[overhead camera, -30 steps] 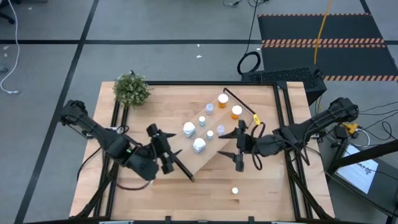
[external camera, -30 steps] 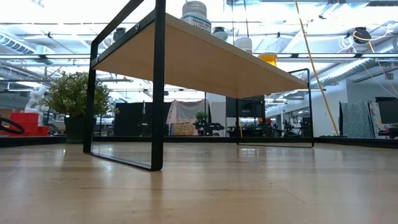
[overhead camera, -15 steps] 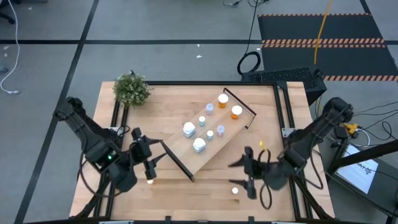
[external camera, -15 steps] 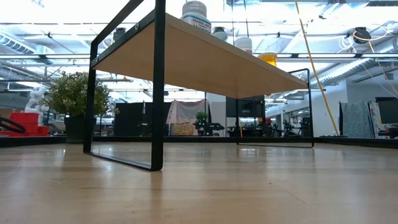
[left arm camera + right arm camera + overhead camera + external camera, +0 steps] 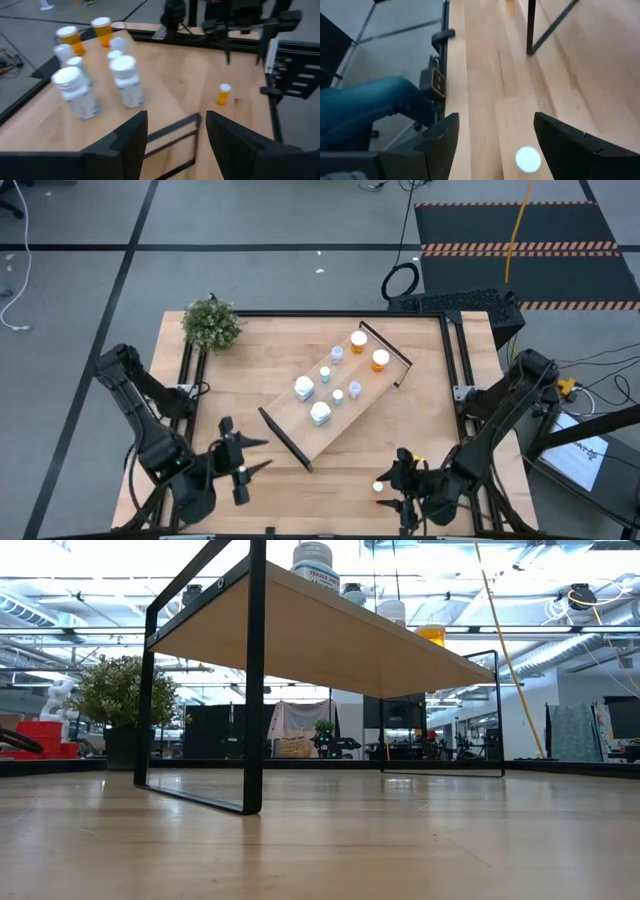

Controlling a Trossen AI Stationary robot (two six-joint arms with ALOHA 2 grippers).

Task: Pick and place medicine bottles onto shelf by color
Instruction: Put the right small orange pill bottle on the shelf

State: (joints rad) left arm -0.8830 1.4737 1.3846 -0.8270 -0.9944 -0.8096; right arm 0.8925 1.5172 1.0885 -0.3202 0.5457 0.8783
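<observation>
The light-wood shelf (image 5: 335, 418) stands slantwise mid-table on its black end brackets. On it stand two orange medicine bottles (image 5: 380, 360), small pale blue ones (image 5: 338, 395) and two larger white ones (image 5: 320, 413). One orange bottle with a white cap (image 5: 378, 487) stands alone on the table near the front edge. My right gripper (image 5: 393, 485) hovers open just to its right; in the right wrist view the cap (image 5: 528, 159) shows low between the fingers, untouched. My left gripper (image 5: 260, 456) is open and empty, off the shelf's near-left end, facing the shelved bottles (image 5: 125, 80).
A green bushy plant (image 5: 212, 323) stands at the far left corner. A black rail (image 5: 439, 75) runs along the table's edge. A person's leg in blue jeans (image 5: 365, 110) is beyond that edge. Bare tabletop (image 5: 320, 850) lies in front of the shelf.
Both grippers have drawn away from the shelf toward the table's near edge. My left one swung to the near left. My right one swung down and toward the near edge, rolling its wrist, and came beside the lone orange bottle. The bottles have stayed put.
</observation>
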